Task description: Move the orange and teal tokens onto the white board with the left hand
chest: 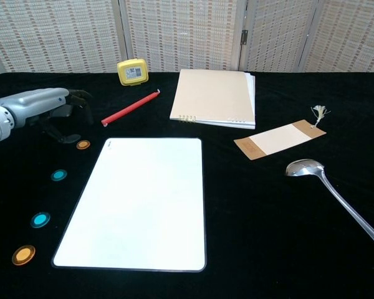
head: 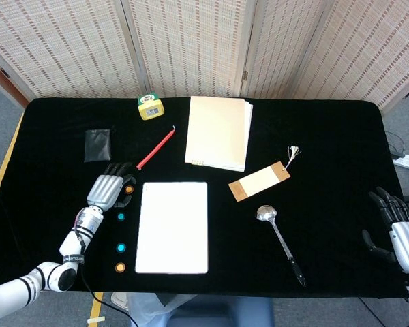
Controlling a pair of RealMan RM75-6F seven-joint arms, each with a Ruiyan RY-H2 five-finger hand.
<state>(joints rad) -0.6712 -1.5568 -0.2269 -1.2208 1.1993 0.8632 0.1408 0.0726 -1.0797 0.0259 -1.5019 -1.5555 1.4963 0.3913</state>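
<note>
While four tokens line the white board's (head: 172, 227) edge, the left hand (head: 108, 190) — fingers apart, empty — hovers over the far orange token (chest: 83, 144), poised to pinch.

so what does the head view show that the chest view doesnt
Only the head view shows the right hand, open at the table's right edge, the black pouch near the far left, and the floor around the table.

Only the chest view shows the left hand from the side, hovering by the far orange token with nothing held, and the stacked sheets under the notebook.

Both show the white board, bare, with all four tokens in a column off its left edge, plus the red candle, spoon and bookmark.
</note>
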